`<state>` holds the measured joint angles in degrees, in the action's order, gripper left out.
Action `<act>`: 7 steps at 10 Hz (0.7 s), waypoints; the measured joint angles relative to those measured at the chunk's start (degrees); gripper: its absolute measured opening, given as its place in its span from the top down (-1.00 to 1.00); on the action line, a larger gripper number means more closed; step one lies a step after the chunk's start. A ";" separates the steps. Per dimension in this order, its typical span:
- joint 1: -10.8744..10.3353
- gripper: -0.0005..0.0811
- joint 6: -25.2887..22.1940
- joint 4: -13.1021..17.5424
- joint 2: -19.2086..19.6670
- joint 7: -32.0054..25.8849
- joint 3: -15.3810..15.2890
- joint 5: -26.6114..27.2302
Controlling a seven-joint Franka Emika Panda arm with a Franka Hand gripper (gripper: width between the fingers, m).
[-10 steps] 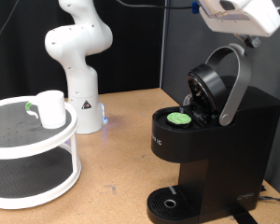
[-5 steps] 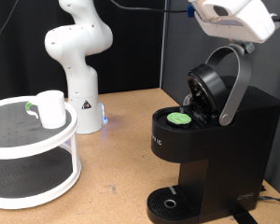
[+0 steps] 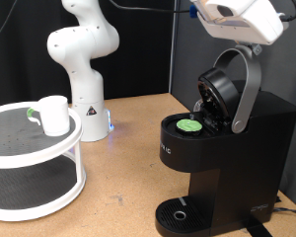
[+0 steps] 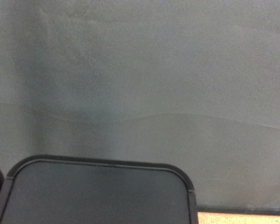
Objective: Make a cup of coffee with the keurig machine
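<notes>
I can't tell how the jaws stand: the gripper's [image 3: 239, 20] white housing shows at the exterior view's top right, but its fingers aren't visible there, and my wrist view shows no fingers either, only a grey backdrop and what looks like the dark top of the coffee machine [image 4: 98, 191]. Nothing is visibly held.

The hand hangs just above the raised silver lid handle [image 3: 249, 84] of the coffee machine [image 3: 227, 148]. The lid is tipped open, and a green-topped pod [image 3: 190, 125] sits in the chamber, so I'd judge the loading done and the hand placed there to work the handle.

The cup [image 3: 53, 114] stands well apart, on the upper tier of the white round shelf [image 3: 35, 148] at the exterior view's left, beside something small and green [image 3: 32, 113]. The drip tray [image 3: 178, 212] at the machine's foot has no cup on it.

Compared with a second ago, the gripper has drifted toward the exterior view's left and a touch upward; the lid's handle has swung a little left with it; pod and cup haven't moved.
</notes>
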<state>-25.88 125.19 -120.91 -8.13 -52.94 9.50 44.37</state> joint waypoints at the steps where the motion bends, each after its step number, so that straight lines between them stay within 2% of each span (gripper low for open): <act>1: 0.03 0.99 -0.47 0.00 -0.16 -0.26 0.42 0.00; 7: 0.70 0.99 -4.02 -0.11 -1.19 -2.29 2.80 -0.10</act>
<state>-25.18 121.17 -121.02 -9.32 -55.23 12.29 44.27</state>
